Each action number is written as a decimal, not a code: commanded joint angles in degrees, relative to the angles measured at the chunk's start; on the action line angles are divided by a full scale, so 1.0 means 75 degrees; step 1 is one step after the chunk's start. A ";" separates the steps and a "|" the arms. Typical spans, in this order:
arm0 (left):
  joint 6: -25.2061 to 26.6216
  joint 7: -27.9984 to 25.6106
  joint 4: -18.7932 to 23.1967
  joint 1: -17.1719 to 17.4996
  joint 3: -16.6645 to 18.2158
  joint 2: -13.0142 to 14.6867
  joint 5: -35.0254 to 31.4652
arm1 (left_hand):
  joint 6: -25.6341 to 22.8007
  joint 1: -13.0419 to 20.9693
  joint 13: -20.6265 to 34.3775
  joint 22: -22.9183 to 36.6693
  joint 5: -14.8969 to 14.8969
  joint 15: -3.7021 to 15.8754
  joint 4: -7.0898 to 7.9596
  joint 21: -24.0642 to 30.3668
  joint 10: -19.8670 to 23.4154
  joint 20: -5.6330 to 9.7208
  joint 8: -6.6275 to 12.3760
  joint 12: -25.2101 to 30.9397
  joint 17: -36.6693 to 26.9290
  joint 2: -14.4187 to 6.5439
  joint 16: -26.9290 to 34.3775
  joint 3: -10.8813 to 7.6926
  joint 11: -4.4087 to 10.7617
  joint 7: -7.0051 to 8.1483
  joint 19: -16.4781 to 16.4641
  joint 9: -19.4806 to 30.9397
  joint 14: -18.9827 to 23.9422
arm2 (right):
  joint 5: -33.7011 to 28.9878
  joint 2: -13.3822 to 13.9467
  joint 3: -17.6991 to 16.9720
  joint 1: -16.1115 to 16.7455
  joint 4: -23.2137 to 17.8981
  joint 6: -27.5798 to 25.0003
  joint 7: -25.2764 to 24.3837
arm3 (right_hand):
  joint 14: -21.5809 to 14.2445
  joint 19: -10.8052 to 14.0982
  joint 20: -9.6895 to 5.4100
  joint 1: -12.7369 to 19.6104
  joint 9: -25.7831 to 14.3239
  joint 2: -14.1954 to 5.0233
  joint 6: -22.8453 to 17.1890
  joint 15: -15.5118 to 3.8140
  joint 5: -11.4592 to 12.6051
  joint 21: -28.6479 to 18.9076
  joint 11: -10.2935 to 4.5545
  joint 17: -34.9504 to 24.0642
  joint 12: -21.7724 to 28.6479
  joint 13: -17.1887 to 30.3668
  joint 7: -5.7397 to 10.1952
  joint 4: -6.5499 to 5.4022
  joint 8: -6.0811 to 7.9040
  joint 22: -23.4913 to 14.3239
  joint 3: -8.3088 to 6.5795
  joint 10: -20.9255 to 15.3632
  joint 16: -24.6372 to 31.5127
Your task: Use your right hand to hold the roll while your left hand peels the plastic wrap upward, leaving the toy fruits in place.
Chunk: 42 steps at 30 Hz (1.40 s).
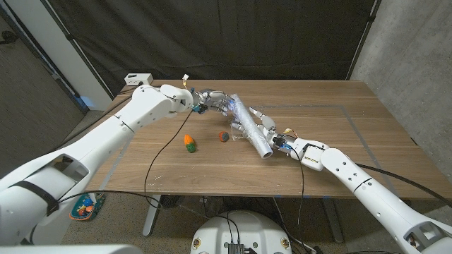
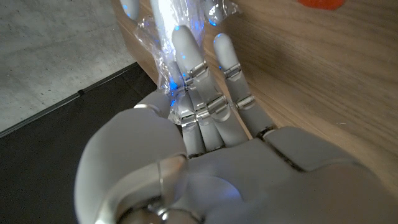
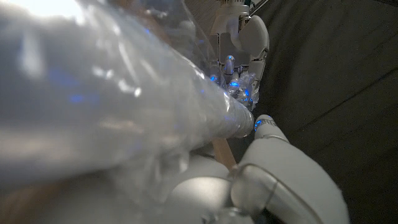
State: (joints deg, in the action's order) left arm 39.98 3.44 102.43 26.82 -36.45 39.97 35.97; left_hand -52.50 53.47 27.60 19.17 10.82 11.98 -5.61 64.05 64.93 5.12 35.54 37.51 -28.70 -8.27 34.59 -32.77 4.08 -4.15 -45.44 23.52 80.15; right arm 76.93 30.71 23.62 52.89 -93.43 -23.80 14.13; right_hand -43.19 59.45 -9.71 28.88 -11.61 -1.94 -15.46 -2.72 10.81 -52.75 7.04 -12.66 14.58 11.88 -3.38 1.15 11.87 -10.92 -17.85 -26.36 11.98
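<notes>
Wooden table [image 1: 339, 152]: right hand [image 1: 265, 134] grips the roll [image 1: 248, 125]; left hand [image 1: 212, 99] pinches its plastic wrap [image 2: 163, 43].

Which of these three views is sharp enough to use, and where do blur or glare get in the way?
Head view: evenly lit and sharp, roll and toy fruits clear. Left wrist view: usable, blue glints and white glare on the plastic wrap by the left hand. Right wrist view: roll too close, blurred, blown out at one corner.
</notes>
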 commanded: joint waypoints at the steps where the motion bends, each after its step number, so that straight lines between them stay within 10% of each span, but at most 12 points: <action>1: -0.1143 0.0697 0.0057 0.0232 0.0278 0.0074 0.0088 | -0.0173 0.0056 0.0005 -0.0039 0.0056 0.0012 0.0007 0.0092 0.0265 0.0457 -0.0012 0.0052 0.0022 0.0028 -0.0012 -0.0088 0.0222 -0.0227 -0.0059 0.0034 0.0070 | 0.0066 -0.0039 -0.0080 -0.0067 0.0148 -0.0171 -0.0191 | 0.0001 0.0019 0.0064 -0.0119 -0.0008 0.0038 -0.0077 0.0081 0.0009 0.0028 0.0020 -0.0024 0.0004 0.0031 -0.0022 -0.0030 0.0007 -0.0025 0.0012 0.0002 -0.0033; 19: -0.1405 -0.1127 0.0578 0.1016 0.0954 -0.0330 0.0242 | -0.0211 0.0050 -0.0081 -0.0282 0.0041 0.0023 0.0019 0.0305 0.0332 0.0533 -0.0026 0.0082 0.0134 0.0091 0.0010 -0.0234 0.0286 -0.0223 -0.0081 0.0062 0.0124 | 0.0116 0.0176 -0.0084 -0.0210 0.0068 -0.0564 -0.0065 | 0.0337 -0.0179 0.0436 -0.0615 -0.0014 0.0143 0.0175 0.0382 -0.0016 0.0268 0.0206 -0.0018 -0.0105 0.0035 -0.0067 -0.0239 -0.0087 0.0045 0.0119 0.0300 -0.0111; 42: -0.2208 -0.1118 0.0578 0.1046 0.1096 -0.0495 0.0246 | -0.0282 0.0014 -0.0124 -0.0593 0.0038 0.0028 0.0051 0.0552 0.0376 0.0579 -0.0005 0.0135 0.0265 0.0159 0.0055 -0.0381 0.0351 -0.0250 -0.0063 0.0105 0.0134 | 0.0236 0.0113 -0.0088 -0.0372 0.0228 -0.0797 -0.0125 | 0.0310 -0.0067 0.0429 -0.0820 -0.0015 0.0150 0.0223 0.0431 -0.0023 0.0308 0.0269 -0.0010 -0.0104 0.0037 -0.0087 -0.0333 -0.0083 0.0052 0.0151 0.0323 -0.0078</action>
State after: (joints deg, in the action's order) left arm 25.66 -5.37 106.94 34.89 -28.83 36.88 37.40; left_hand -52.63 53.05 26.55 14.88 11.00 12.15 -5.30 67.66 65.10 5.11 35.55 38.16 -26.81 -7.22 34.59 -34.98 3.92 -4.65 -45.43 24.07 80.76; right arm 78.33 31.98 22.93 50.72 -92.65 -29.10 13.22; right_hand -40.61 58.41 -6.44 23.28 -11.59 -0.88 -13.99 0.18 10.80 -50.76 8.78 -12.64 13.70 11.88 -3.78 -0.97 11.37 -10.38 -16.52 -24.00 11.21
